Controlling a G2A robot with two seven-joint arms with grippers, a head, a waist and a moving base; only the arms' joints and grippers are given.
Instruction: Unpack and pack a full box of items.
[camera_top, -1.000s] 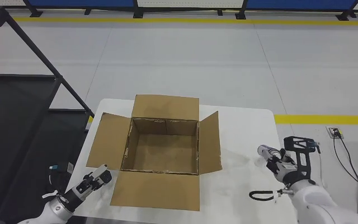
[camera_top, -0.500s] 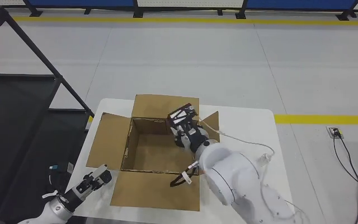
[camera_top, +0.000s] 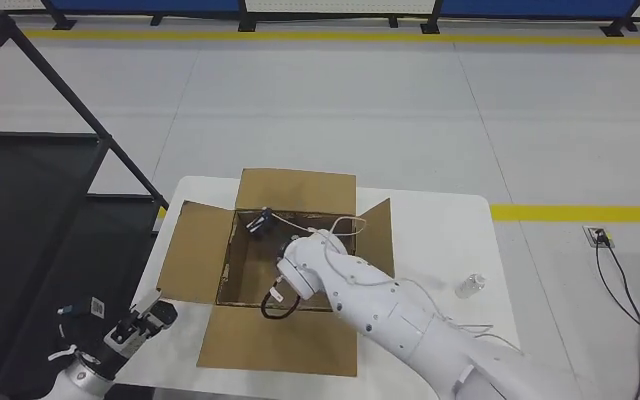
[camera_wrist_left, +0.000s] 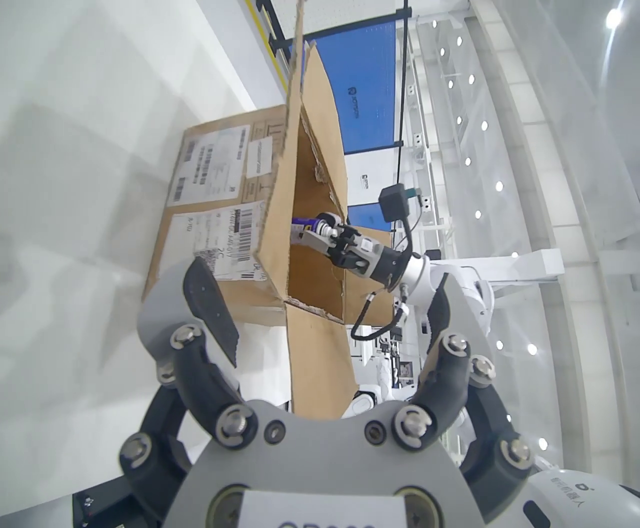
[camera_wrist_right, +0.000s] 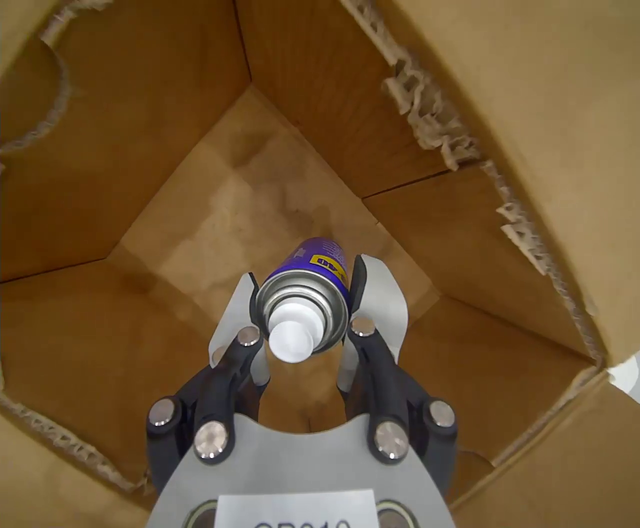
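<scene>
Your right gripper is clamped on the one spray can in the scene. Its two fingers press against opposite sides of the can just below the metal top rim.

By count you have two grippers, one cardboard box with four flaps folded outward, one spray can and one small clear bottle.

The can sits squarely between the right gripper's fingers. Its white cap faces back towards the wrist and its body points away, towards the box floor. You cannot tell whether its base touches the floor. Gripper and can are both inside the box, with brown walls around them on every side and torn cardboard edges along the rim. In the top view the right gripper is close to the middle of the box.

The can has a blue-purple body with a yellow patch of print, a shiny silver top ring and a plain white nozzle cap.

Your left gripper is spread wide with nothing between its fingers. It is outside the box, which stands ahead of it with white barcode labels on the outer wall. From there you can see the right gripper reaching in over the rim. In the top view the left gripper is at a corner of the tabletop.

The bottle stands on the tabletop, well apart from both grippers and outside the box.
</scene>
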